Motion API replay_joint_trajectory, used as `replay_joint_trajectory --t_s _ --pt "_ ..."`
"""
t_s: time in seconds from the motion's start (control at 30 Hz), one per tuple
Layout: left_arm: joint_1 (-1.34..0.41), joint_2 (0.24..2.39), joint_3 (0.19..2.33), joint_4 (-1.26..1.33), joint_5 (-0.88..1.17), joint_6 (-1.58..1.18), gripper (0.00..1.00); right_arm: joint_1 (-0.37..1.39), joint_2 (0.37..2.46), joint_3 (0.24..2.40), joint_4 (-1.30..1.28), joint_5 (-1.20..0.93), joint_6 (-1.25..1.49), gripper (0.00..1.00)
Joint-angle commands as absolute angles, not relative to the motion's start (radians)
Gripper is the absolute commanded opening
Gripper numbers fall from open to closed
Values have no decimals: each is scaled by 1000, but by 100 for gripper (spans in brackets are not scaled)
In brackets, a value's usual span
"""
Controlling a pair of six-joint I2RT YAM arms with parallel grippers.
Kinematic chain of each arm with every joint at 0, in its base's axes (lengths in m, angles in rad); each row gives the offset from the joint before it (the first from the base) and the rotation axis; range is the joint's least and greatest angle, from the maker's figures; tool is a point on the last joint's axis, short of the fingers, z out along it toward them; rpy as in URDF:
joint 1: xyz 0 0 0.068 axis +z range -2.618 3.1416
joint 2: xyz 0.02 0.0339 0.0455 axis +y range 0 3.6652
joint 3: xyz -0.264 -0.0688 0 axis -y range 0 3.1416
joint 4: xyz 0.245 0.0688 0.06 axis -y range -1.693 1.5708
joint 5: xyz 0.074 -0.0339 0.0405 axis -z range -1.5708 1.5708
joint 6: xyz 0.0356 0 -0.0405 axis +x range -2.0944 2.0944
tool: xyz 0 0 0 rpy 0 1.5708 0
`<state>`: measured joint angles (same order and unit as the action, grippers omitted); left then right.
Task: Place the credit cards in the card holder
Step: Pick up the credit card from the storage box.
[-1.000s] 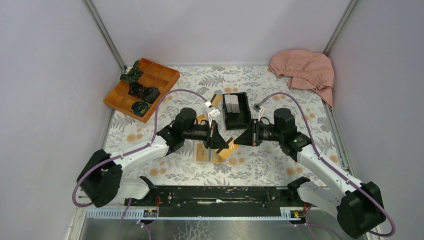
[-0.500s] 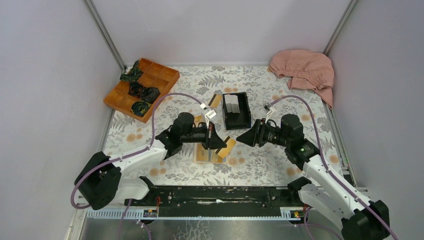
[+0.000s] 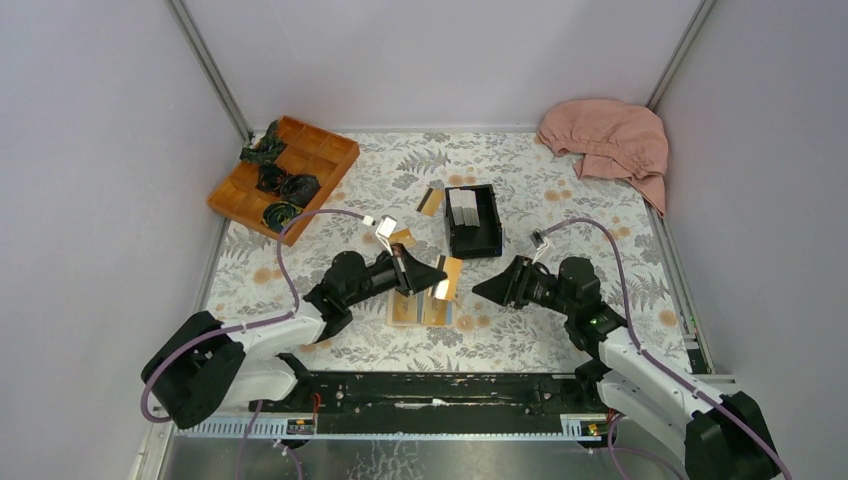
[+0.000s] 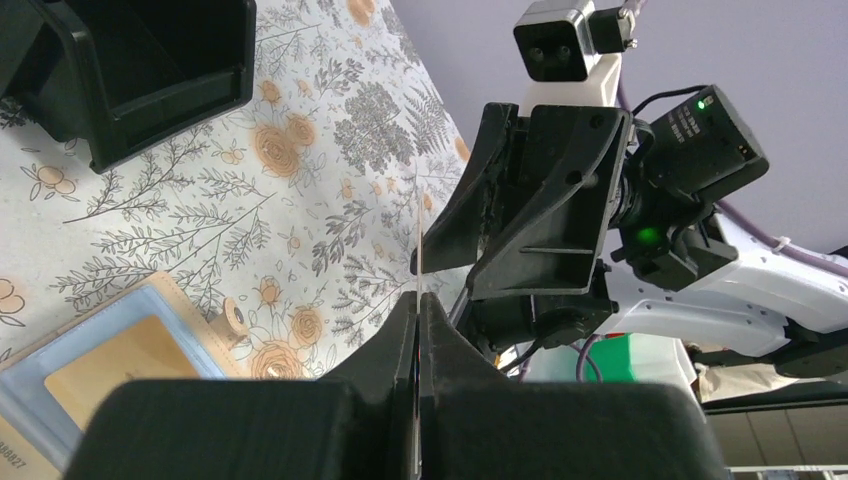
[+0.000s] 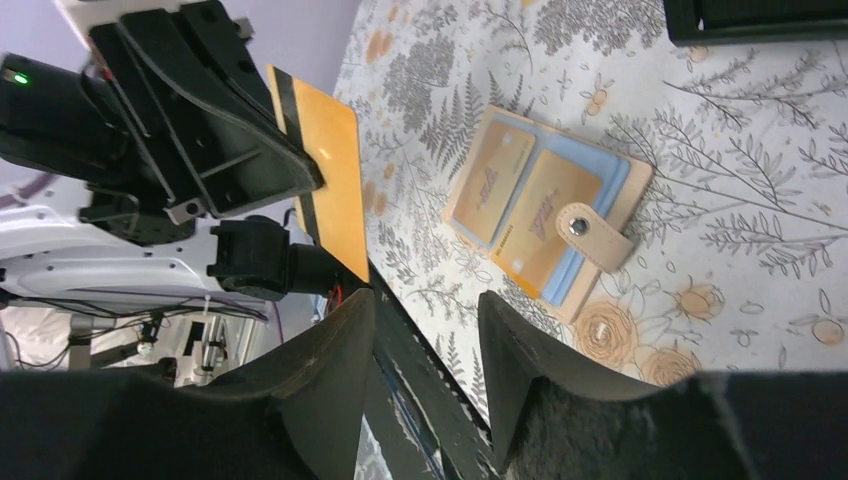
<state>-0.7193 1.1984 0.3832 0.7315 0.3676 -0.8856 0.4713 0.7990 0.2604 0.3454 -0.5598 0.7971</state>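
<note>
My left gripper [image 3: 436, 275] is shut on one of the credit cards [image 3: 449, 278], an orange-gold one with a black band [image 5: 325, 185], and holds it on edge above the table. From the left wrist that card shows only as a thin line [image 4: 420, 262] between the closed fingers [image 4: 418, 300]. The card holder [image 3: 420, 309], a tan wallet, lies open just below it, with two orange cards in its slots [image 5: 545, 210] and its snap tab [image 5: 592, 236] turned out. My right gripper [image 3: 482, 288] faces the card from the right, open with nothing in it [image 5: 425, 300].
A black open box [image 3: 472, 222] with white cards stands behind the wallet. An orange card [image 3: 430, 201] leans at its left and another [image 3: 403, 237] lies nearer the left arm. An orange tray [image 3: 283, 177] sits back left, a pink cloth [image 3: 608, 138] back right.
My right gripper has opened, let go of the card and come down a little. The left gripper keeps the card and has pulled back and tilted up with it.
</note>
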Motion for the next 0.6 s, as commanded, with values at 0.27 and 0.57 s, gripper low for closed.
replay_joint_trajectory --t_s 0.27,0.57 --pt "-724 1312 320 1147 316 -1102 0 532 945 237 747 -526 925 49" --pt "-726 1360 320 1178 314 -1111 0 562 986 253 798 -512 933 48"
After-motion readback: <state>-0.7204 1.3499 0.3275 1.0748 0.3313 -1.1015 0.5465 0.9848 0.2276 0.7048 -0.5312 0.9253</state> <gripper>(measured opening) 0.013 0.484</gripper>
